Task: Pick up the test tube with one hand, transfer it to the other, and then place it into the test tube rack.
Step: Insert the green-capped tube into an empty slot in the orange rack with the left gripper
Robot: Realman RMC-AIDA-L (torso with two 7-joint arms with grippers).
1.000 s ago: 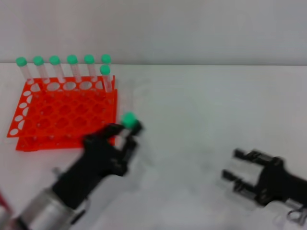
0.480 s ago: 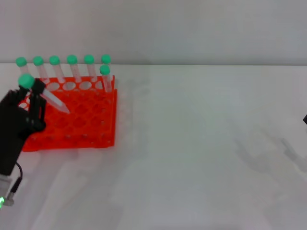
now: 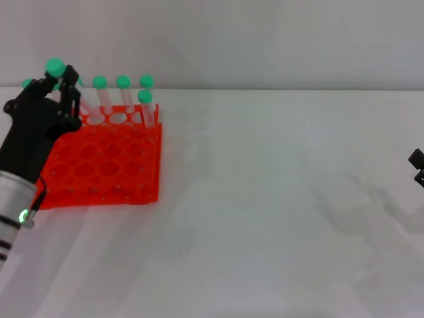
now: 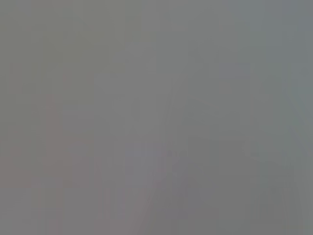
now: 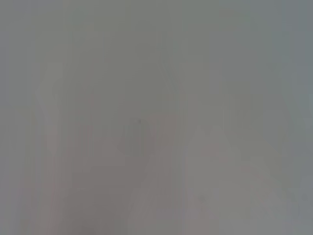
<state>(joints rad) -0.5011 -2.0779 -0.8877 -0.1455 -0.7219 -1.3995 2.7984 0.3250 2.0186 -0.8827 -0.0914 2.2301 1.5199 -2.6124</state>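
Observation:
In the head view my left gripper (image 3: pixel 59 82) is shut on the test tube (image 3: pixel 55 66) just below its green cap. It holds the tube tilted over the back left part of the orange-red test tube rack (image 3: pixel 106 162), with the pointed end slanting down toward the back row of holes. Several other green-capped tubes (image 3: pixel 123 82) stand upright in the rack's back row. Only a small black part of my right gripper (image 3: pixel 417 165) shows at the far right edge, well away from the rack. Both wrist views show only plain grey.
The rack stands at the back left of a white table (image 3: pixel 265 199), close to the pale back wall. One more capped tube (image 3: pixel 145 97) stands in the second row at the rack's right side.
My left gripper carried the tube from the right side of the rack to its left side, then up and back over the rear holes. My right gripper withdrew to the right edge.

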